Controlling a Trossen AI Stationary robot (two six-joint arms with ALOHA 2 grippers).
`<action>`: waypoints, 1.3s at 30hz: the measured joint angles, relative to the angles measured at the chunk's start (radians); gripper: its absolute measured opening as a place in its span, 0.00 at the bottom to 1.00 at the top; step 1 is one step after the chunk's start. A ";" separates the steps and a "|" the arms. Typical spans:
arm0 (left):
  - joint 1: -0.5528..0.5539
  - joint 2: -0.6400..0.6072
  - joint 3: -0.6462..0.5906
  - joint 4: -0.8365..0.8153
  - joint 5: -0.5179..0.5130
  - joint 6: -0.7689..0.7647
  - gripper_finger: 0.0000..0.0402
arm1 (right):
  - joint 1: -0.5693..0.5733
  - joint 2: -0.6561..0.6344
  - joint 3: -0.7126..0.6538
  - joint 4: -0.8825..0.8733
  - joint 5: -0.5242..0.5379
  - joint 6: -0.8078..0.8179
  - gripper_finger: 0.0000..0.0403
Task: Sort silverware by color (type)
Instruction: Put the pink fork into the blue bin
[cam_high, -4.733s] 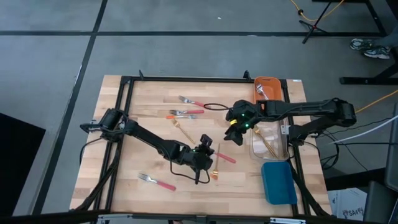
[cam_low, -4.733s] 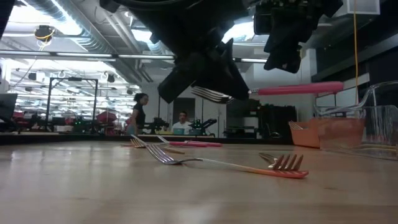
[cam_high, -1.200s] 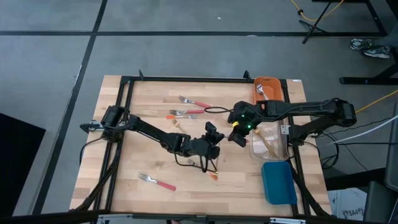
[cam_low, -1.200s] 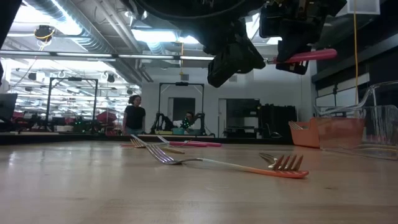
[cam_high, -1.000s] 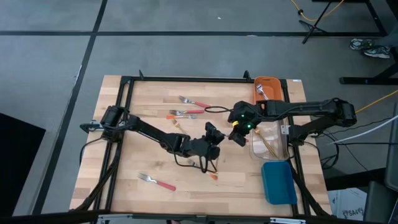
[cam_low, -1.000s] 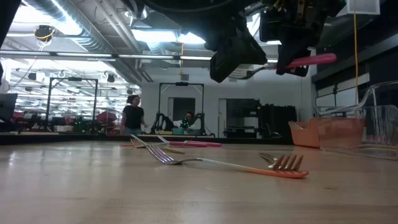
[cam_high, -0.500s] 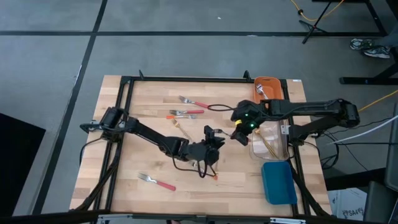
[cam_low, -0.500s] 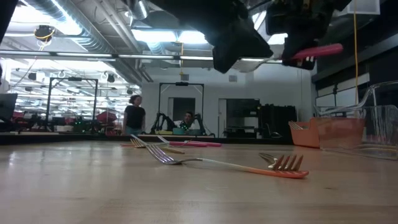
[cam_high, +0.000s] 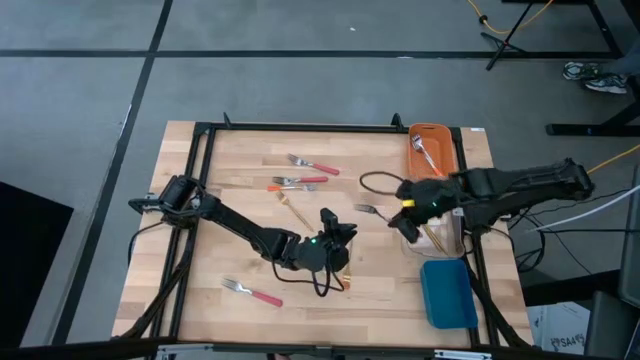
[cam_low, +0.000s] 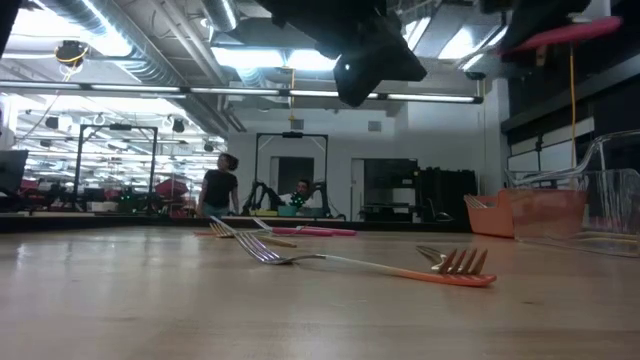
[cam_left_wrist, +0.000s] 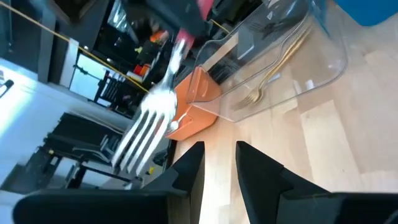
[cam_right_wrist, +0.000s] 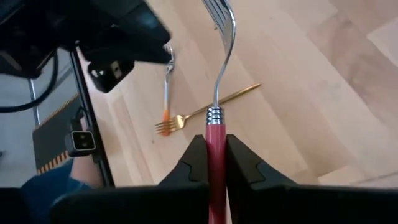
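The red-handled fork (cam_right_wrist: 217, 93) is in the air above the surface (cam_high: 240, 200), and my right end effector (cam_high: 411, 207) holds it closed on the handle, with the silver head pointing away from me toward the middle. It hangs just beside the clear bin (cam_high: 437, 232), which has a thin gold fork (cam_left_wrist: 273, 68) inside, and the orange bin (cam_high: 432, 148) is next along the same edge. My left end effector (cam_high: 333, 238) is empty, with its fingers apart, and it waits near the middle of the surface. To do this step well, I think I should keep the grip firm, carry the fork over the bin for its colour, lower it inside, and only then open.
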 joint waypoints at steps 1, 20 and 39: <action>0.001 0.000 0.000 -0.003 0.001 -0.014 0.21 | 0.037 -0.005 0.000 -0.002 0.031 0.033 0.02; 0.007 0.001 0.000 -0.021 0.012 -0.100 0.21 | 0.765 0.045 0.000 -0.103 0.579 0.841 0.01; 0.016 0.001 0.000 -0.020 0.013 -0.138 0.21 | 1.036 0.157 0.000 -0.118 0.299 1.292 0.01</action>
